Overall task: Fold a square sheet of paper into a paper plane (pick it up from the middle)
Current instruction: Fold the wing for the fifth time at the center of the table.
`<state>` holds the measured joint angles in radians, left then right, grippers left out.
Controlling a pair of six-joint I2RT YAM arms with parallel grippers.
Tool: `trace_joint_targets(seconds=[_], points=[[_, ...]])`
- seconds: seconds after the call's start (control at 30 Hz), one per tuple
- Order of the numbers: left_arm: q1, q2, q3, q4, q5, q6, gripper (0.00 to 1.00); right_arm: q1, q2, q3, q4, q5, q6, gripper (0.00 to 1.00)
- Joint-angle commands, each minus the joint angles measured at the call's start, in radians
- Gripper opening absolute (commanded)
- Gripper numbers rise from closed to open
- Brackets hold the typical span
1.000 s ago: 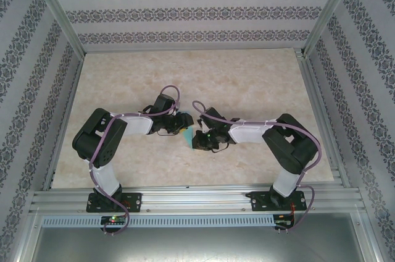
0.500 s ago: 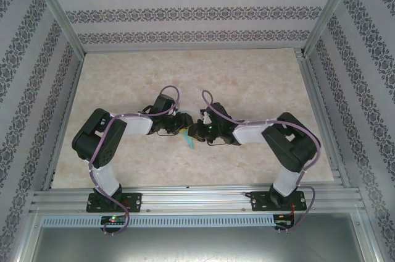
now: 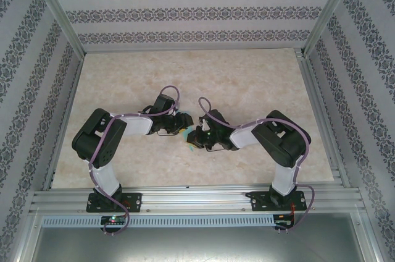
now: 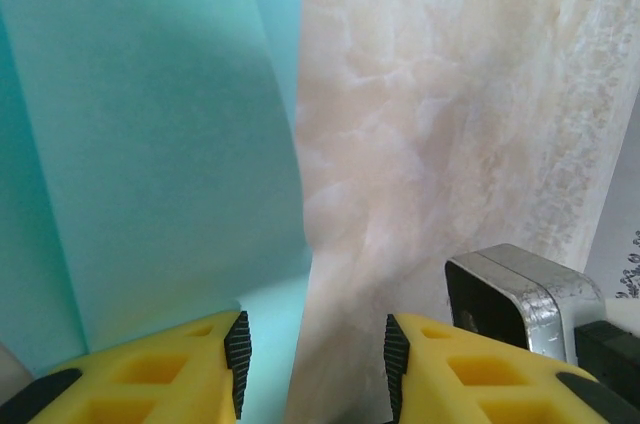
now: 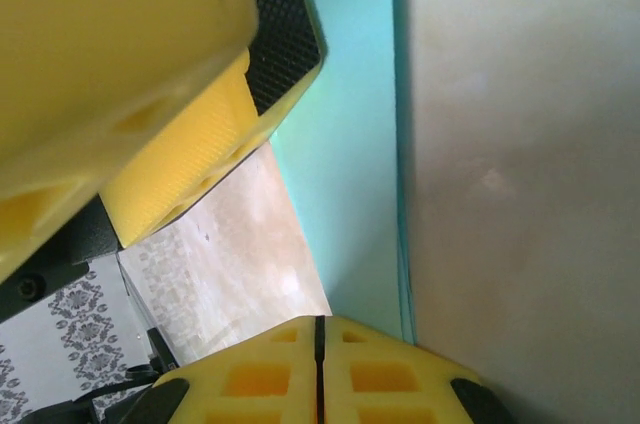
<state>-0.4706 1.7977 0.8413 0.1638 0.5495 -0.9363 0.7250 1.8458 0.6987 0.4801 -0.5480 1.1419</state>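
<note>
Top external shows the square sheet of paper [image 3: 187,137] as a turquoise sliver mid-table, between both pincers. On the right wrist camera its strip runs 12 to 6 o'clock, straight down into the right gripper [image 5: 318,349], whose jaws are pressed together and, I judge, nipping its edge. The left gripper [image 4: 311,364] stands parted, gripping nothing (the sheet's edge just enters the gap), with most of the paper at its 10 o'clock. I'd open right next, over the marbled table [image 3: 247,83].
</note>
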Motion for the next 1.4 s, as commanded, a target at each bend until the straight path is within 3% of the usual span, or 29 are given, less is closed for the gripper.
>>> trace_joint_targets(seconds=[0.0,0.47,0.7,1.03,1.37], points=[[-0.004,0.015,-0.039,-0.098,-0.056,-0.018,0.44,0.028,-0.001,-0.042,-0.101,-0.022,-0.026,0.09],[-0.004,0.033,-0.027,-0.126,-0.065,-0.017,0.42,0.057,-0.164,-0.054,-0.441,0.063,-0.159,0.1],[-0.005,0.032,-0.028,-0.123,-0.051,-0.012,0.43,0.05,-0.289,0.02,-0.474,0.123,-0.189,0.11],[-0.004,0.029,-0.02,-0.124,-0.038,-0.012,0.43,0.056,-0.102,0.185,-0.303,0.119,-0.105,0.12],[-0.004,0.02,-0.019,-0.121,-0.028,-0.013,0.43,0.031,0.003,0.117,-0.311,0.131,-0.108,0.1]])
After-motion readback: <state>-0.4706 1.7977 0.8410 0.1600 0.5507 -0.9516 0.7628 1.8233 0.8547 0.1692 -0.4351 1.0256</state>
